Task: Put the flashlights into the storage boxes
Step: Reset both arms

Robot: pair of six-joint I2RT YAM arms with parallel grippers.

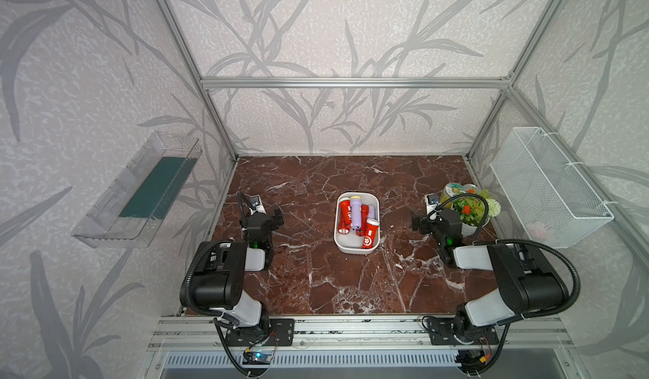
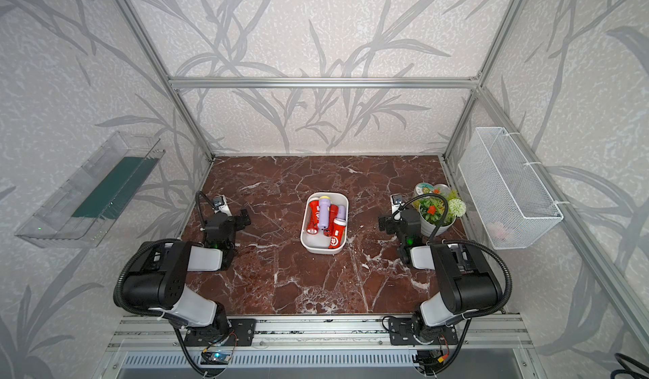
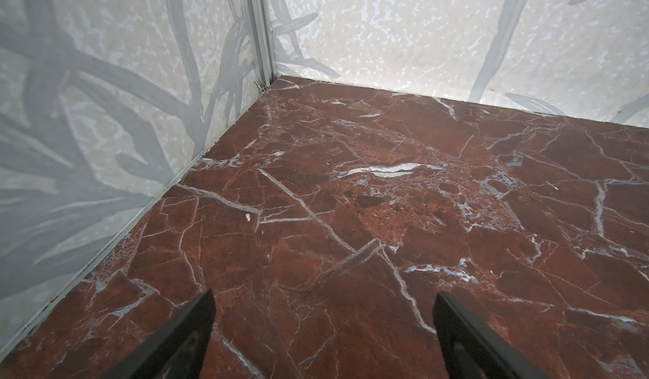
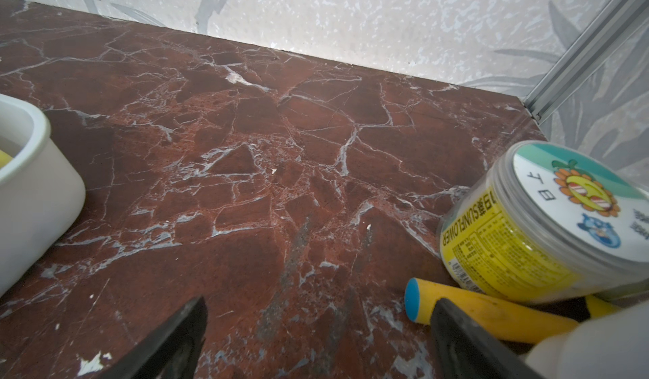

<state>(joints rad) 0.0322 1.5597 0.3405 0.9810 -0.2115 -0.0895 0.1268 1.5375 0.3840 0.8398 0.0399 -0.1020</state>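
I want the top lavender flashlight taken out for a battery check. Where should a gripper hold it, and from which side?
Probably its slim barrel, mid-length, coming straight down from above. The lavender flashlight lies on the red flashlights in the white tub, barrel exposed and pointing toward the robot, so jaws would close across it sideways, clear of the yellow lens end.

At three o'clock on the marble counter [image 1: 316, 282], a potted plant [image 1: 465, 209] stands beside a yellow-labelled jar [image 4: 526, 240] and a blue-tipped yellow stick [image 4: 491, 307].
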